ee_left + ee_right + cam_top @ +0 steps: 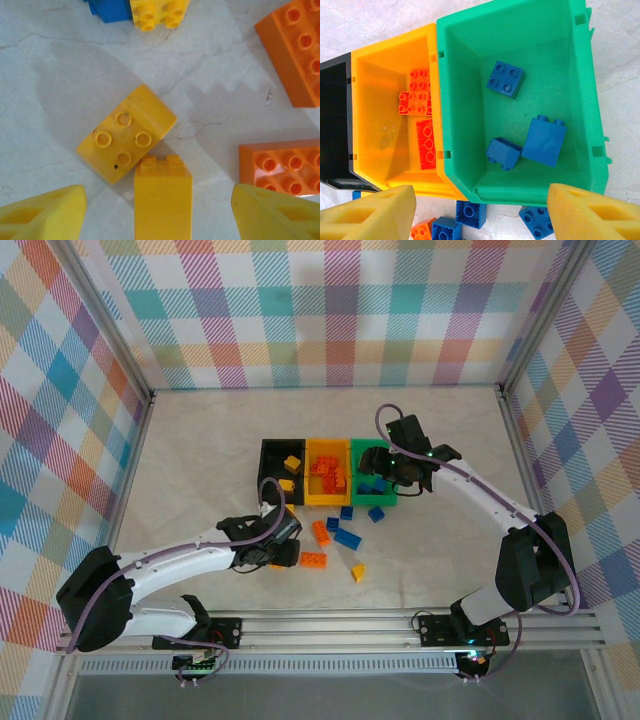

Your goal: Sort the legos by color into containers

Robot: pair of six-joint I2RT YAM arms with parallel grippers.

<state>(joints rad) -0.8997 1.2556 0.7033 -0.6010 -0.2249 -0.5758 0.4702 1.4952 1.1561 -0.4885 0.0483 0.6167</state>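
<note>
Pale marbled tabletop (200, 460) inside pastel plaid walls (330, 310); black bin (265, 468), orange-yellow bin (375, 100) and green bin (465, 75) stand touching in a row; loose legos (347, 538) lie just before them; left gripper (283, 532) spread astride a yellow brick (162, 200), untouched; right gripper (380, 465) spread above the green bin.
</note>
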